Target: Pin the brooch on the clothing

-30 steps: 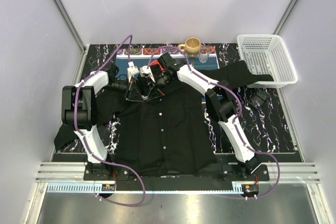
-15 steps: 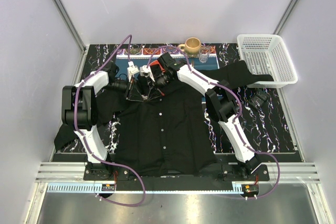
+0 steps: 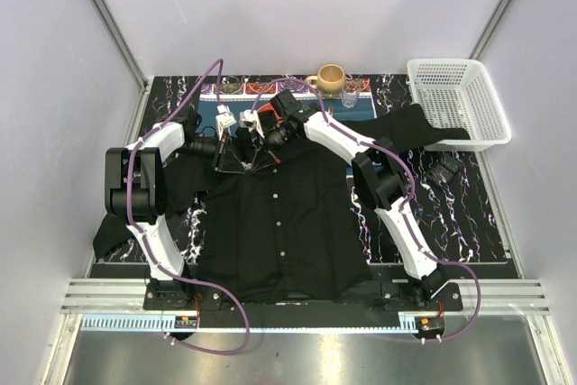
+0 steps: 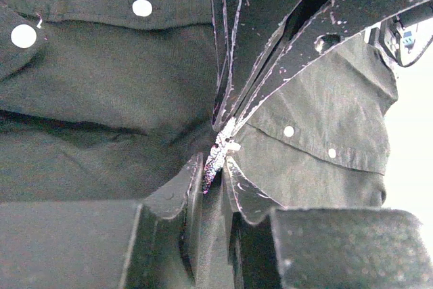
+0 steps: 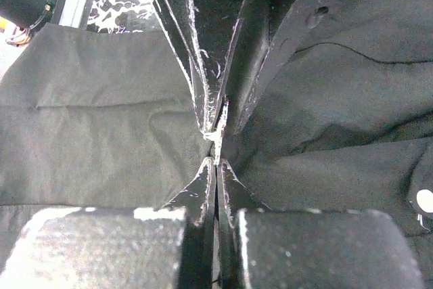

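1. Evidently mid-task: the brooch point(image 4: 218, 148) sits at the upper chest of the black shirt point(image 3: 279, 223), not visibly fastened.
2. The left gripper point(image 4: 213, 165) is clamped on its lower end. The right gripper point(image 5: 215, 165), tip to tip with it, is closed narrowly on the other end.
3. Whether the pin has pierced the fabric is hidden. Fastening and letting go appear left to do.
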`<state>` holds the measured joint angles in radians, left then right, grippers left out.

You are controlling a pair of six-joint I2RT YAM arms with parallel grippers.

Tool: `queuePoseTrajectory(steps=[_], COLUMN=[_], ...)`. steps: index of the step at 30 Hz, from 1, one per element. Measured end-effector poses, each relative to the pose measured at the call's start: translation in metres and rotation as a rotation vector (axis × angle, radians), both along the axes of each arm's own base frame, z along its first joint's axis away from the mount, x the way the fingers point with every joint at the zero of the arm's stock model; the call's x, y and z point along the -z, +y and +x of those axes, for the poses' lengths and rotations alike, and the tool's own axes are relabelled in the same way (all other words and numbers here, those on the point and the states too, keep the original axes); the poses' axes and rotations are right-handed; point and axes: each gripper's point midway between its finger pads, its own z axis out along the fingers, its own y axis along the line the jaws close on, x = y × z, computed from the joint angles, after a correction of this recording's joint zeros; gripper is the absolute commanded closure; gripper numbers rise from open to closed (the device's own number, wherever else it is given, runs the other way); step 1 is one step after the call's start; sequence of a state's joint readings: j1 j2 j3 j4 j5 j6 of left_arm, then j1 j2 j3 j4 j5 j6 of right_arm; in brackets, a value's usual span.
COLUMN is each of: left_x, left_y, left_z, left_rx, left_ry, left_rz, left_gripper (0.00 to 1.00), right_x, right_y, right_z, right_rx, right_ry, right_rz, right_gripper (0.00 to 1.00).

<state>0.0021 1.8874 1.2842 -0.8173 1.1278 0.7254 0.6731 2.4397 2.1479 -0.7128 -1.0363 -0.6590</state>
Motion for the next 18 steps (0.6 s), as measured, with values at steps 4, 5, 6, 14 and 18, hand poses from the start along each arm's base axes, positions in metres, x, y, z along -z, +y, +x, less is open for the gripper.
queuePoseTrajectory(steps=[4, 5, 6, 14, 18], left_x=[0.0001, 0.0, -0.0001, -0.0005, -0.0004], left_y=[0.0004, 0.0004, 0.0002, 0.0004, 0.0003], left_z=[0.0008, 0.0012, 0.0015, 0.0026, 0.0025], left_rx=[0.0, 0.0, 0.0, -0.001, 0.0], left_ry=[-0.007, -0.009, -0.012, -0.016, -0.016], left_rz=[-0.001, -0.002, -0.003, -0.005, -0.006], left_gripper=[0.74, 0.72, 0.72, 0.7, 0.64], right_x=[-0.0008, -0.0014, -0.0018, -0.0041, -0.0048], right_y=[0.001, 0.0015, 0.0021, 0.0055, 0.0048], right_z=[-0.0004, -0.0003, -0.0001, -0.0013, -0.0024], right_rx=[0.012, 0.014, 0.016, 0.023, 0.022], right_ry=[0.022, 0.025, 0.027, 0.049, 0.046], right_rz=[-0.001, 0.001, 0.002, 0.016, 0.019], right_gripper=[1.0, 1.0, 1.0, 1.0, 1.0])
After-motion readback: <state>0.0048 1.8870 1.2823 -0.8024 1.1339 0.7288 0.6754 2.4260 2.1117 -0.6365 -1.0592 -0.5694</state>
